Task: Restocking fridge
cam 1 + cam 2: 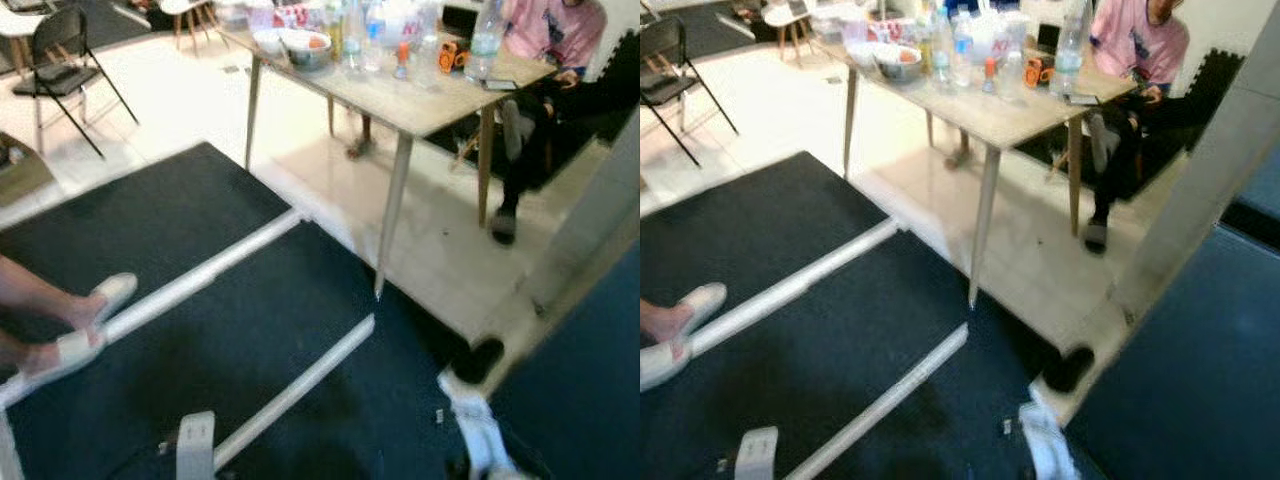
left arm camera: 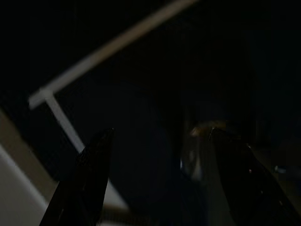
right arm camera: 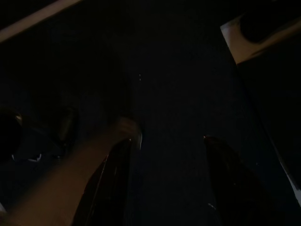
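Note:
A wooden table (image 1: 420,105) stands ahead on the pale floor. It carries several clear bottles (image 1: 487,35), a metal bowl (image 1: 308,48) and small containers. In the dark left wrist view my left gripper (image 2: 160,134) hangs open over a dark mat, with nothing between its fingers. My right gripper (image 3: 167,140) is likewise open and empty above a dark mat, seen in the right wrist view.
A person in a pink top (image 1: 545,30) sits behind the table's right end. Another person's feet in white slippers (image 1: 95,310) rest on the dark mats (image 1: 250,330) at my left. White strips (image 1: 200,280) separate the mats. A black folding chair (image 1: 60,60) is far left. A pale upright panel (image 1: 600,220) rises at right.

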You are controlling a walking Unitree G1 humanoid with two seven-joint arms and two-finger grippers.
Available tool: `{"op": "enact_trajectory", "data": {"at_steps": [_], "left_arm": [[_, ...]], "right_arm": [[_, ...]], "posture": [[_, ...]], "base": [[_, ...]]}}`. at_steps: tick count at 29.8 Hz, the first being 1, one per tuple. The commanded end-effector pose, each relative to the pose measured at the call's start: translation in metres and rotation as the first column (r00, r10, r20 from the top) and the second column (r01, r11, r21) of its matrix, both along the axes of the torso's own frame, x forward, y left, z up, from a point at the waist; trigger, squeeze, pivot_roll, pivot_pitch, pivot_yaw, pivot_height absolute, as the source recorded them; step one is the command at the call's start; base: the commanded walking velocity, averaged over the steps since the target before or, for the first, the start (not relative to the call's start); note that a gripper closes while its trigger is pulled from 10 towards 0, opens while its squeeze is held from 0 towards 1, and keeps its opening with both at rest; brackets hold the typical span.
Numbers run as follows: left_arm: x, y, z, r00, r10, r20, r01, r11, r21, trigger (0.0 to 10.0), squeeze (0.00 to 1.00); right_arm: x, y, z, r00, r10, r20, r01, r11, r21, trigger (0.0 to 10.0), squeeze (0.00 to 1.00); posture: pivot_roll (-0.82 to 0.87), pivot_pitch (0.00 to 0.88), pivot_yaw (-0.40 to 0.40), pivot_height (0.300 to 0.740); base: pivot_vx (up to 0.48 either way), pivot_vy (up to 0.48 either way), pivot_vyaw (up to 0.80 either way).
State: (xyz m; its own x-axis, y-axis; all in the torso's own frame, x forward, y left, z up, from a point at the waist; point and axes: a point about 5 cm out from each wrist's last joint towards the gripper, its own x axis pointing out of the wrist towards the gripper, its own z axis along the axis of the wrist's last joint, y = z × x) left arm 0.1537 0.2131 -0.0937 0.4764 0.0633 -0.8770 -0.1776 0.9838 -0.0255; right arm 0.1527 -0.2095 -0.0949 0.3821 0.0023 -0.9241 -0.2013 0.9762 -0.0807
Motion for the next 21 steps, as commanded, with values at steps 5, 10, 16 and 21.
{"op": "enact_trajectory", "data": {"at_steps": [5, 10, 16, 21], "left_arm": [[-0.015, -0.006, -0.007, 0.999, -0.016, -0.041, 0.015, 1.000, -0.010, 10.0, 0.00], [-0.019, -0.007, -0.008, 0.999, -0.016, -0.047, 0.016, 1.000, -0.010, 10.0, 0.00], [-0.027, -0.009, -0.011, 0.998, -0.019, -0.058, 0.018, 1.000, -0.013, 10.0, 0.00], [-0.034, -0.010, -0.013, 0.997, -0.022, -0.068, 0.021, 1.000, -0.016, 10.0, 0.00]], "right_arm": [[-0.002, -0.017, 0.003, 1.000, -0.018, -0.007, 0.018, 0.999, -0.030, 10.0, 0.00], [-0.002, -0.019, 0.003, 1.000, -0.027, -0.004, 0.027, 0.999, -0.030, 10.0, 0.00], [-0.002, -0.018, 0.003, 1.000, -0.028, -0.001, 0.028, 0.999, -0.028, 10.0, 0.00], [0.002, -0.014, 0.003, 1.000, -0.024, 0.003, 0.024, 0.999, -0.023, 10.0, 0.00]], "posture": [[0.00, 0.000, 0.031, 0.740], [0.00, 0.000, 0.030, 0.740], [0.00, 0.000, 0.031, 0.740], [0.00, 0.000, 0.031, 0.740]], "base": [[0.302, 0.000, 0.00], [0.292, 0.000, 0.00], [0.304, 0.000, 0.00], [0.378, 0.000, 0.00]]}}
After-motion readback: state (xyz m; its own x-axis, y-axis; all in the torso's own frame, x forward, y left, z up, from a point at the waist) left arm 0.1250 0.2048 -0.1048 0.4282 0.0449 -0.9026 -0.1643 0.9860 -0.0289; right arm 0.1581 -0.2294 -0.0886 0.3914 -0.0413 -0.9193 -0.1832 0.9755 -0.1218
